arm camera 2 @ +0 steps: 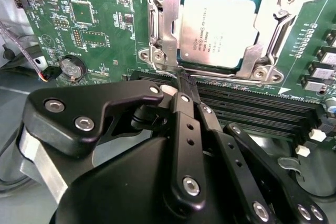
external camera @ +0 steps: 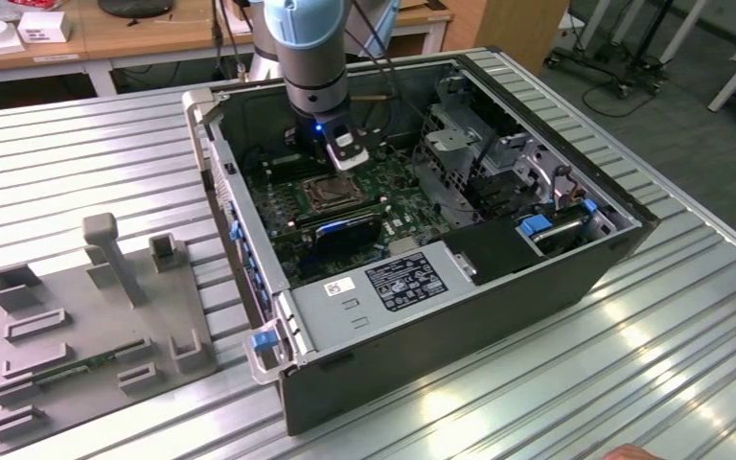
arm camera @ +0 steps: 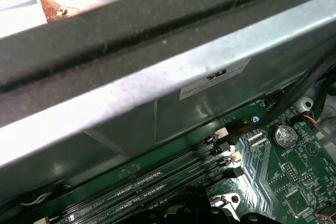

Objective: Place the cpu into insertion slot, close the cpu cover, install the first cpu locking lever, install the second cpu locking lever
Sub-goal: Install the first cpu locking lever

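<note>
Silver chip: cpu (arm camera 2: 218, 30) sat in the insertion slot (arm camera 2: 157, 35), cpu cover (arm camera 2: 273, 9) down around it.
Gripper (arm camera 2: 181, 85): fingers closed together, empty, tips just short of the slot's near edge.
Bearing: chip straight ahead of fingertips.

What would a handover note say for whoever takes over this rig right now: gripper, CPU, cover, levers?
Gripper: shut, holding nothing, fingertips just beside the edge of the cpu cover in the second wrist view.
The cpu sits in the insertion slot inside the open computer case.
The cover lies flat over the chip, which shows through its window.
Done: chip placed, cover down.
Left: I cannot tell from these views whether either locking lever is latched, so treat both as open items.
</note>
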`<state>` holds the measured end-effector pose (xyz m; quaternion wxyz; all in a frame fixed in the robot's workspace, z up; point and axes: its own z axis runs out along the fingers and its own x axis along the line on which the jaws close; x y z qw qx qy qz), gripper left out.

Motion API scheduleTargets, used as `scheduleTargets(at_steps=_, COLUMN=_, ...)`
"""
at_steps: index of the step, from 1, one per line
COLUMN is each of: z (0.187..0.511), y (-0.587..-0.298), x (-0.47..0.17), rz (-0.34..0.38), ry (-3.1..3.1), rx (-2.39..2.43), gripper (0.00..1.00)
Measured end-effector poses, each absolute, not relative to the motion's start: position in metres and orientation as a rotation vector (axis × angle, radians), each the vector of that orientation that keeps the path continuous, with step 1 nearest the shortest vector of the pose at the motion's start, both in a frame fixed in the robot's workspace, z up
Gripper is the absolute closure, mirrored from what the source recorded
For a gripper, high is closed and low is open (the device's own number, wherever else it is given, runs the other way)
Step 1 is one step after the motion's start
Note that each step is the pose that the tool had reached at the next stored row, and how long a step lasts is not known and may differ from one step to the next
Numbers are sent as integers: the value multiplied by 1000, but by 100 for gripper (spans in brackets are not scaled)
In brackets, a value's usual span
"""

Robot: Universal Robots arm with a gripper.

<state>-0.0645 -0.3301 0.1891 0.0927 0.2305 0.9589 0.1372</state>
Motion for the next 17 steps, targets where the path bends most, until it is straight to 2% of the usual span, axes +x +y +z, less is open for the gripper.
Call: scheduleTargets(at_steps=17, z=190, y=-330, x=-65, rz=410, ry=2846, rx=684, gripper=89)
